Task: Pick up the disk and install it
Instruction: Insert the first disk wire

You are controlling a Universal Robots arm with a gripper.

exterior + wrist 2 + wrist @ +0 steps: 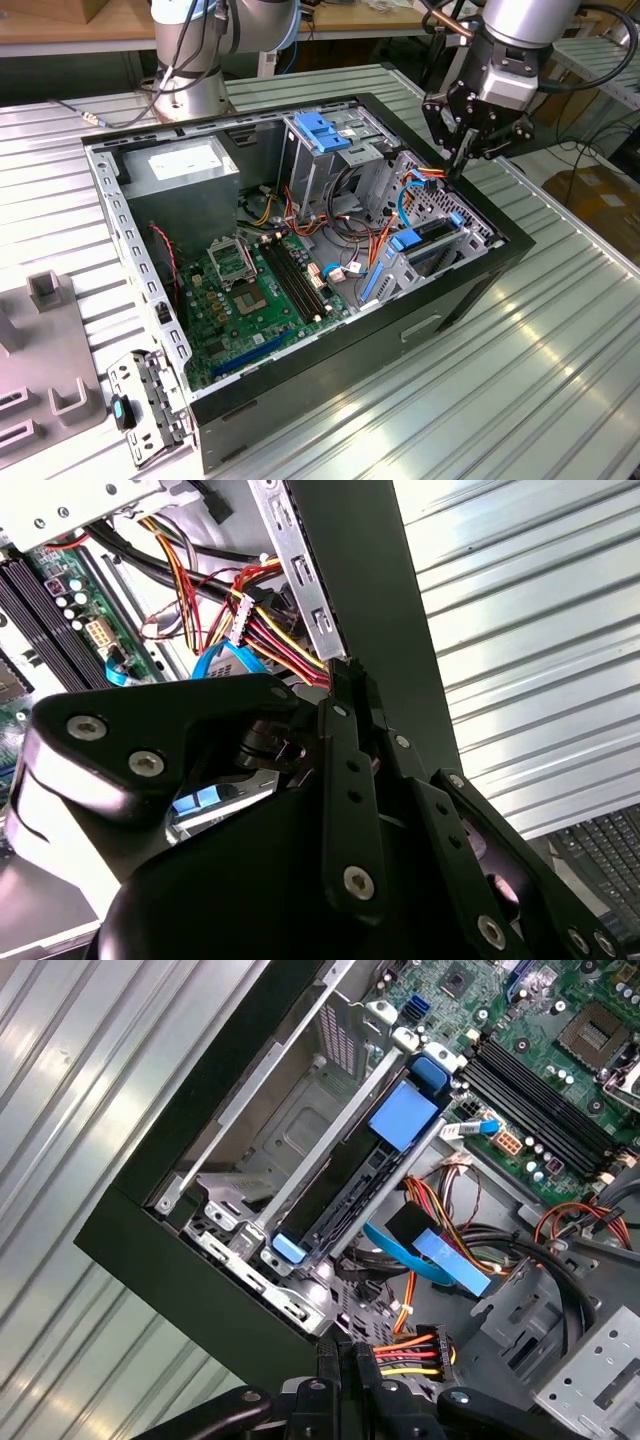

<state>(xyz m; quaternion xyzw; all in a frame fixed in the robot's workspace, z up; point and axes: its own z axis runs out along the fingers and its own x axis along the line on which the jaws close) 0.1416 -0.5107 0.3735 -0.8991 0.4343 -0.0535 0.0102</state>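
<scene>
The disk [432, 232] sits edge-on in a slot of the grey drive cage at the open computer case's [470, 290] right end in the exterior view. In the first wrist view the disk [345, 1190] shows as a dark edge between blue carrier tabs. My gripper [456, 170] hangs just above and behind that cage, over the case's rim, apart from the disk. Both wrist views show the gripper [345, 675] [345, 1348] with its black fingers nearly closed on a bundle of orange, red and yellow wires.
A blue-handled bracket [322, 130] tops the taller drive cage. Bundled orange, red and blue cables [385, 215] lie beside the disk slot. The motherboard [250, 290] and power supply [185, 165] fill the case. Grey fixtures [50, 350] and a metal bracket [145, 395] rest on the ribbed table.
</scene>
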